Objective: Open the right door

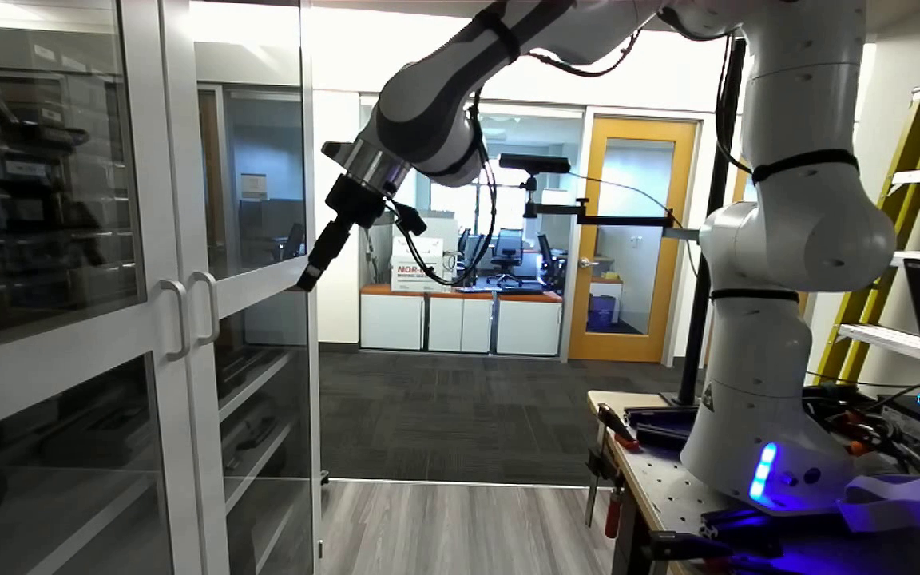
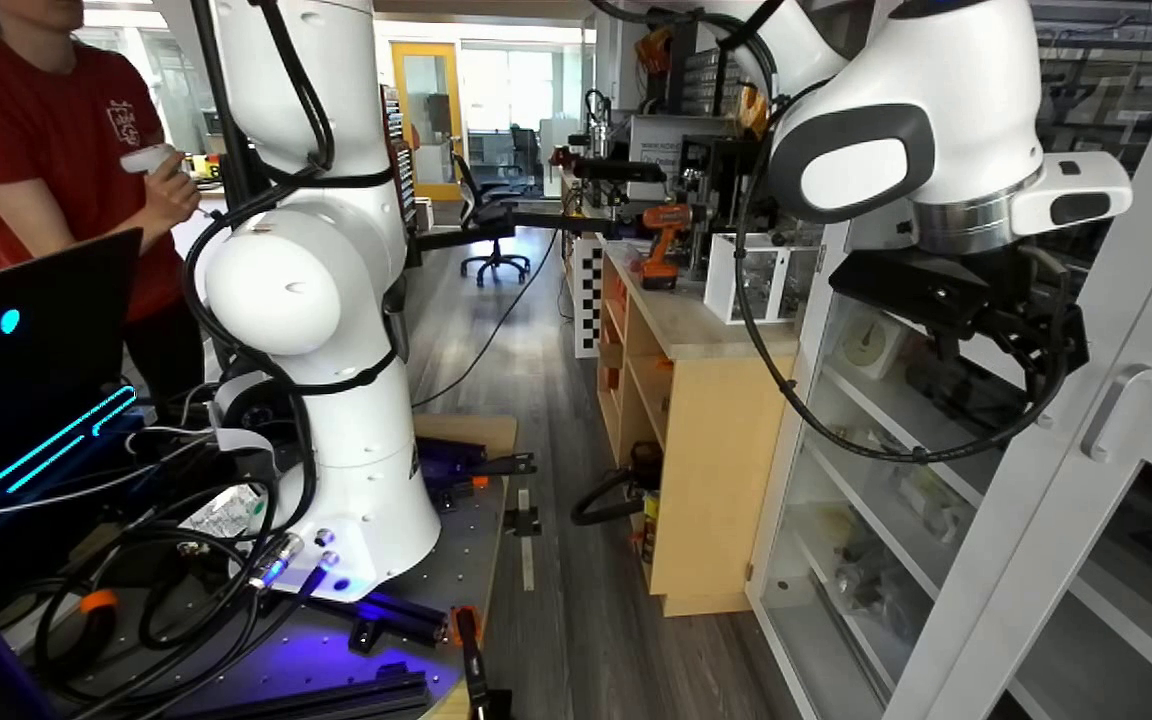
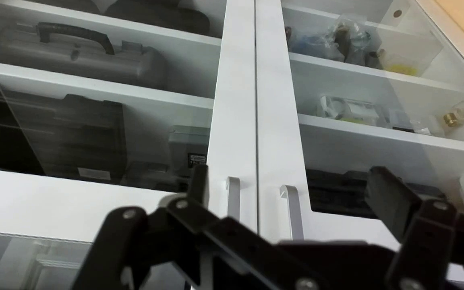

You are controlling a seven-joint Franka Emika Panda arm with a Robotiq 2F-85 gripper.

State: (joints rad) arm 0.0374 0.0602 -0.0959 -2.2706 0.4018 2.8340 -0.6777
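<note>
The right door (image 1: 260, 289) stands shut, flush with its twin; it is the nearer door (image 2: 1044, 572) in an exterior view. Its bar handle (image 1: 209, 308) is at its left edge, also seen there (image 2: 1114, 412). The wrist view is upside down, so the right door (image 3: 232, 104) lies on its left half, its handle (image 3: 233, 199) just left of the seam, lower end hidden by a finger. My gripper (image 1: 312, 275) is open and empty, tilted down toward the cabinet, apart from the handles. In the wrist view both handles show between the fingers (image 3: 289, 173).
The twin door (image 1: 152, 415) has its handle (image 1: 176, 319) close beside. A wood counter (image 2: 726, 470) with an orange drill (image 2: 664, 245) adjoins the cabinet. A cable (image 2: 896, 456) loops below my wrist. The robot's table (image 1: 652, 479) carries clamps. A person (image 2: 66, 150) stands behind the robot.
</note>
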